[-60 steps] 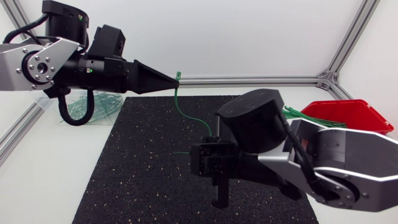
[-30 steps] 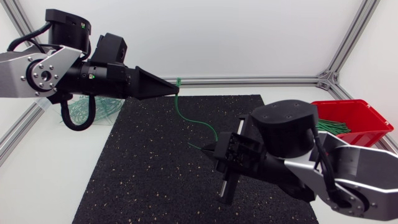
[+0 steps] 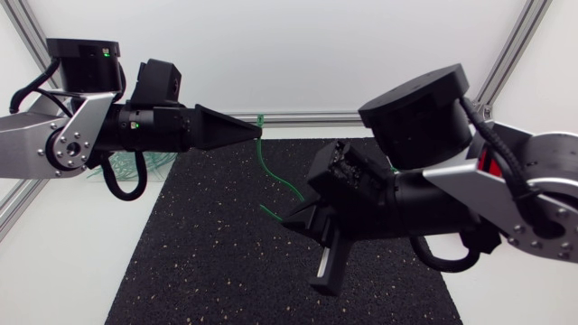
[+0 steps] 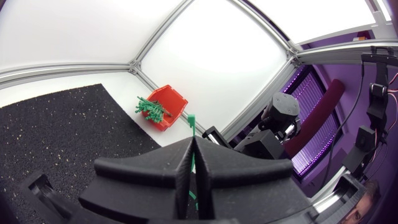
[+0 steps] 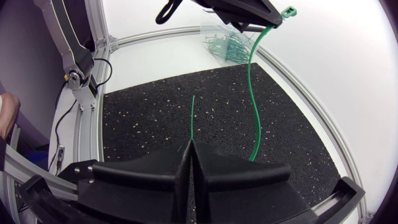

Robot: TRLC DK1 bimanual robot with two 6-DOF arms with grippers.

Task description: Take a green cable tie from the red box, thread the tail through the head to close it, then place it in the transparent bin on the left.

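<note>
A single green cable tie (image 3: pixel 271 174) hangs in a curve between my two grippers above the black mat. My left gripper (image 3: pixel 257 132) is shut on it just under its square head (image 3: pixel 260 118), which pokes out past the fingertips (image 4: pixel 191 118). My right gripper (image 3: pixel 289 218) is shut on the tail end, and a short thin tip (image 3: pixel 267 209) sticks out toward the left. From the right wrist the tail tip (image 5: pixel 191 115) points ahead of the shut gripper (image 5: pixel 189 144), with the head (image 5: pixel 287 10) high beyond it. The red box (image 4: pixel 166 107) holds several green ties.
The transparent bin (image 5: pixel 225 42) with several green ties stands off the mat's far left corner, partly behind my left arm (image 3: pixel 135 126). The black mat (image 3: pixel 199 253) covers the table's middle. My bulky right arm (image 3: pixel 424 181) hides the red box from above.
My right arm has risen and swung, now covering the red box, and its gripper carried the tail slightly up. The left arm dipped a little, still holding the head.
</note>
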